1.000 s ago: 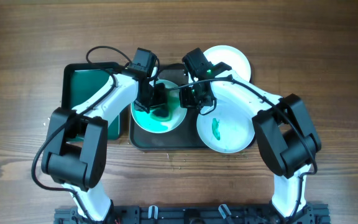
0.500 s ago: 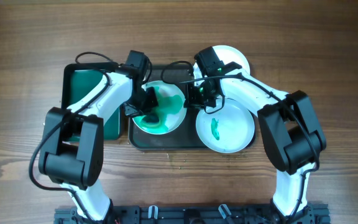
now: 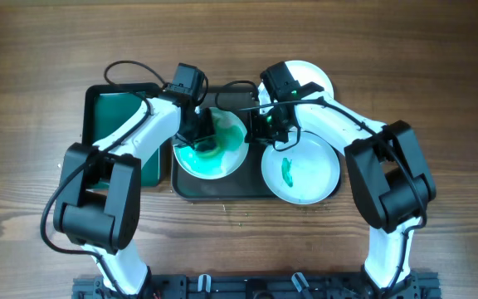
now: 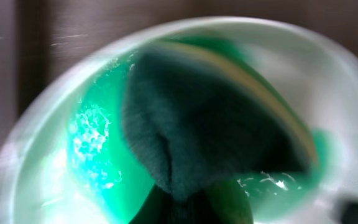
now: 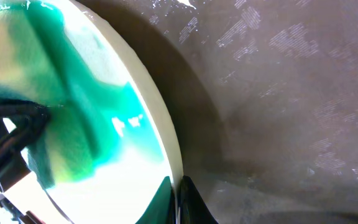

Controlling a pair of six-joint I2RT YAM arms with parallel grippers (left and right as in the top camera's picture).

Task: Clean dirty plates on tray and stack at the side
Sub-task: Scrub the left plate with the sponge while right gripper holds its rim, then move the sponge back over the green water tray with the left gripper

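One stroke at a time, with left gripper (image 3: 203, 133) clenched on the sponge (image 4: 210, 124), scrub the plate (image 3: 226, 162) in the tray's (image 3: 222, 189) 9 o'clock half toward 7 o'clock (thickest green film there), with right gripper (image 3: 265, 126) pinching its rim at 2 o'clock against sliding.

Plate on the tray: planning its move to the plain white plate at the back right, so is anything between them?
Yes. The right tool, at the tray plate's right rim, and its arm lie across the way to the plain plate.
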